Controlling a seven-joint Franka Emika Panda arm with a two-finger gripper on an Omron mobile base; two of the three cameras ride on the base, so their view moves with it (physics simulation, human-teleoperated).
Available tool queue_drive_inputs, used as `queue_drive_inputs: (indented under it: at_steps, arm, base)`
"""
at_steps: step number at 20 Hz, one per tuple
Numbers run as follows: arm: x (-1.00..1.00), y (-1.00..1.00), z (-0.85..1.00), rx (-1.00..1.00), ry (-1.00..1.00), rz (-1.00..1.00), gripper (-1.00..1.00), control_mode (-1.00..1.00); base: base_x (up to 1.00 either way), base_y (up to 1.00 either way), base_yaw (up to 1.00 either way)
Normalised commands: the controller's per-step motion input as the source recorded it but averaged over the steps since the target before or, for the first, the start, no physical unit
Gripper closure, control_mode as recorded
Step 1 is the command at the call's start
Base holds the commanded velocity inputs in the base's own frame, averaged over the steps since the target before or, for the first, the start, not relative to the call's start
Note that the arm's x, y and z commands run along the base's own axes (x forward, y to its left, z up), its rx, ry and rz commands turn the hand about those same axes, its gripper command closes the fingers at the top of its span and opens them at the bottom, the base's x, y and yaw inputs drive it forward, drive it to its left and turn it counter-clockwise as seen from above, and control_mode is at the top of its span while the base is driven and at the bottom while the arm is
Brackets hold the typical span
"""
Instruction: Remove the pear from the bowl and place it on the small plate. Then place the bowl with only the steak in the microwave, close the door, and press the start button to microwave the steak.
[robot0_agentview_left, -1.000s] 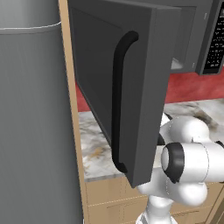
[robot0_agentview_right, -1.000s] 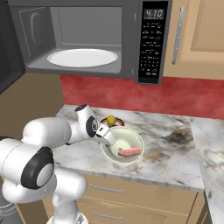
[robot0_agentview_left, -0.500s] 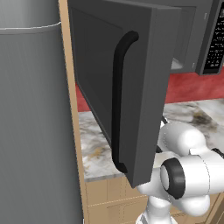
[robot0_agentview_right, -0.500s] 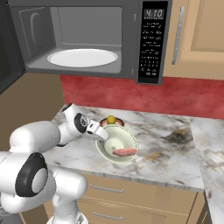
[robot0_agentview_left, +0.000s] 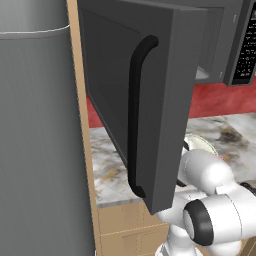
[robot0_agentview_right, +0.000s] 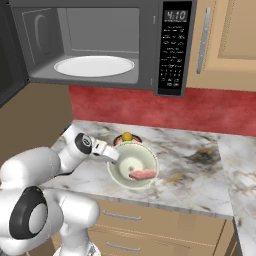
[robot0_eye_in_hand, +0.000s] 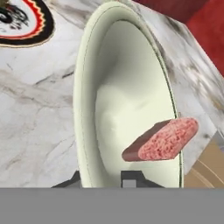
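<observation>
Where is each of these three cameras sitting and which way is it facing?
Left base view: behind the arm's left, facing the open dark grey microwave door; white arm at lower right.
Right base view: behind its right, looking down at the marble counter and open microwave; arm lower left, end effector at the pale shallow bowl.
Hand view: along the fingers, clamped on the bowl's rim.
Shared: right and hand views show bowl, pink steak, red-rimmed plate.

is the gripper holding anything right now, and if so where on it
Yes: the gripper is shut on the bowl, pinching its near rim at the left edge, one fingertip inside the wall and one outside. The steak lies inside the bowl.
</observation>
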Motion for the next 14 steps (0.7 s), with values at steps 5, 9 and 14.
queue_drive_inputs:
  at_steps: [5,9,14]
  arm:
    - [-0.05,-0.58,0.97,-0.14,-0.01,0.10,1.00,-1.00]
    - [-0.14,-0.22,0.78,-0.22,0.01,0.16,1.00,-1.00]
    - [0.00,-0.01,0.39,-0.27,0.17,0.19,1.00,-1.00]
  base:
    - [0.00,0.00,0.00]
    - [0.00,0.00,0.00]
    - [0.00,0.00,0.00]
